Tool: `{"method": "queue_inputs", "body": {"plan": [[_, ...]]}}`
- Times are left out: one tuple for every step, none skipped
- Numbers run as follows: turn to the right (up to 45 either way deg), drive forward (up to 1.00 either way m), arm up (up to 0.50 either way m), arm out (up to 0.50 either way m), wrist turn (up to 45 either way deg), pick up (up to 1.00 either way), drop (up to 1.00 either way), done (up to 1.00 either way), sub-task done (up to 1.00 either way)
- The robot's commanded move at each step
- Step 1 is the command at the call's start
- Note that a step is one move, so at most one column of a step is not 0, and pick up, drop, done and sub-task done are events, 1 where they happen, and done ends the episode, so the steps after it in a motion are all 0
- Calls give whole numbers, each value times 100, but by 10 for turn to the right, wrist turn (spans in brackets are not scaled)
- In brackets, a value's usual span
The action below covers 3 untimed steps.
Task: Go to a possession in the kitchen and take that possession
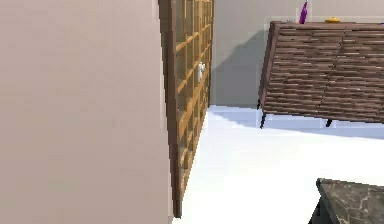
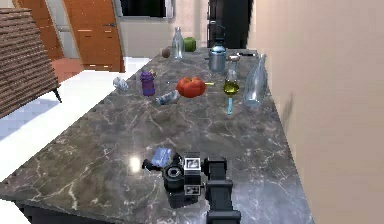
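On the dark marbled surface [image 2: 90, 150], near its close edge in the arm side view, lies a small flat blue-grey thing [image 2: 160, 153], and it is the likeliest candidate for the possession. It looks like a thin, angular slab with a paler top face and darker edges. It is too small to name with any confidence. It lies flat, with its longer side running roughly across the picture and dipping a little toward the right. Its two ends look alike, so which way it points cannot be told. The pincer [image 2: 160, 165] is right at this thing, with its dark body and the arm [image 2: 222, 200] rising from the bottom edge behind it. Since the thing rests on the surface there, I cannot tell whether the pincer is grasping it or holding anything at all. Well apart, toward the far end of the surface, stand a red tomato [image 2: 192, 87], a purple cup [image 2: 148, 83], a bottle with yellowish liquid [image 2: 232, 85], a clear bottle [image 2: 258, 80] and a grey metal pot [image 2: 217, 58]. In the forward view, a wooden door [image 1: 190, 80] of small square panels stands beside a beige wall [image 1: 80, 110]. Beyond it, across the white floor [image 1: 250, 150], a slatted dresser [image 1: 325, 70] carries a purple vase [image 1: 303, 13].
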Motion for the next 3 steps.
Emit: {"method": "queue_inputs", "body": {"plan": [[0, 0, 0, 0, 0, 100, 0, 0, 0], [0, 0, 10, 0, 0, 0, 0, 0, 0], [0, 0, 0, 0, 0, 0, 0, 100, 0]]}}
